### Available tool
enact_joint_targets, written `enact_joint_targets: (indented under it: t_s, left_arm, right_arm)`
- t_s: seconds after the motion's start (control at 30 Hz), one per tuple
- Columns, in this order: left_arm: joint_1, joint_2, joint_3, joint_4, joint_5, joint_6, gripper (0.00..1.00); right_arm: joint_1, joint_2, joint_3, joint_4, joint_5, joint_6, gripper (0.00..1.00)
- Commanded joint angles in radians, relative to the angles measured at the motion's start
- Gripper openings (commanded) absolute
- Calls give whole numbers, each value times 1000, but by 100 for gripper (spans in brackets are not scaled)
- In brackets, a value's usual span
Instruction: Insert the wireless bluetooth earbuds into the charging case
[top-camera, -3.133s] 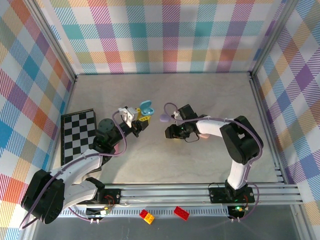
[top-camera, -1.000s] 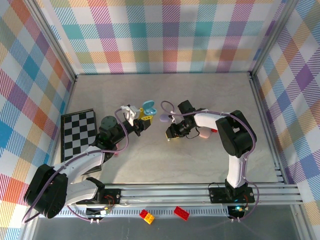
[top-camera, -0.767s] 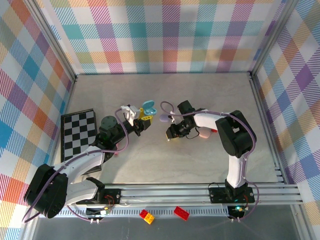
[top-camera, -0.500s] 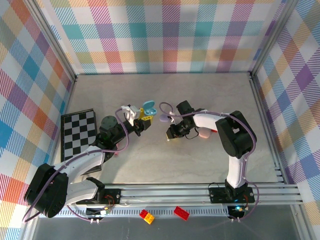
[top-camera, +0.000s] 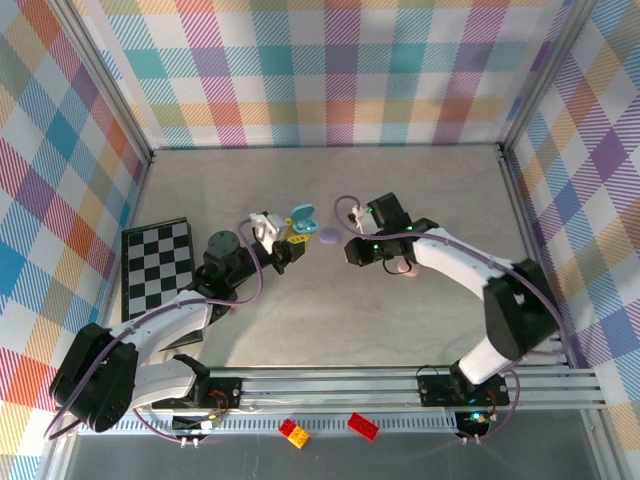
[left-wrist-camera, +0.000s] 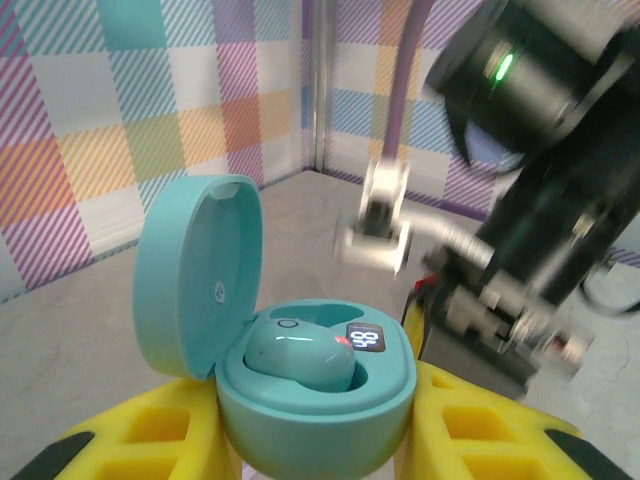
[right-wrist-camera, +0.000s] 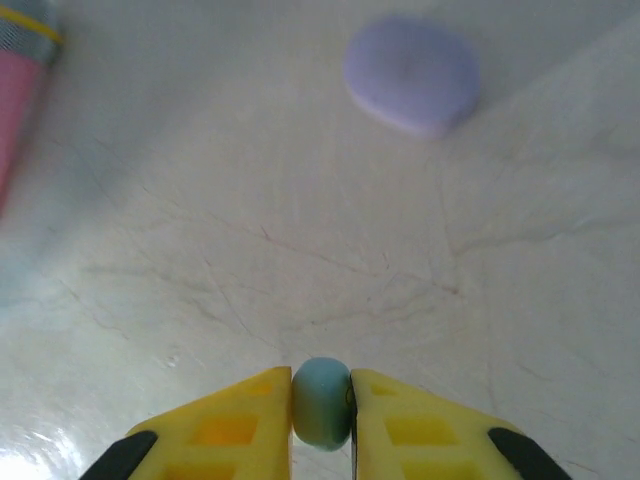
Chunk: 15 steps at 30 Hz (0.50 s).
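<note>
— What's up off the surface (top-camera: 400, 300)?
— The charging case (left-wrist-camera: 300, 390). My left claw (top-camera: 289, 238) is clamped round its base, lid open, one teal bud (left-wrist-camera: 300, 358) seated inside.
— And the right claw (top-camera: 352, 250)?
— Pinched tight on the other teal earbud (right-wrist-camera: 321, 402). The case lies near, at ten o'clock from it, so I'd say that arm carries across.

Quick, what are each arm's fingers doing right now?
Left gripper: closed, holding the open teal plastic oval charging case.
Right gripper: closed, pinching a tiny teal plastic earbud.
</note>
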Motion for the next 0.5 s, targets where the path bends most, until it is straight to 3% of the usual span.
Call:
enact_joint_targets:
  t_s: [0.0, 0.2, 0.47]
  left_arm:
    - [-20, 27, 38, 4, -23, 50, 35]
    - [-62, 90, 73, -2, -42, 96, 35]
    - [-84, 120, 102, -14, -12, 105, 34]
  right_arm:
    - [8, -104, 36, -85, 77, 12, 20]
    - [69, -214, 148, -201, 148, -12, 20]
    - [157, -183, 291, -251, 189, -67, 20]
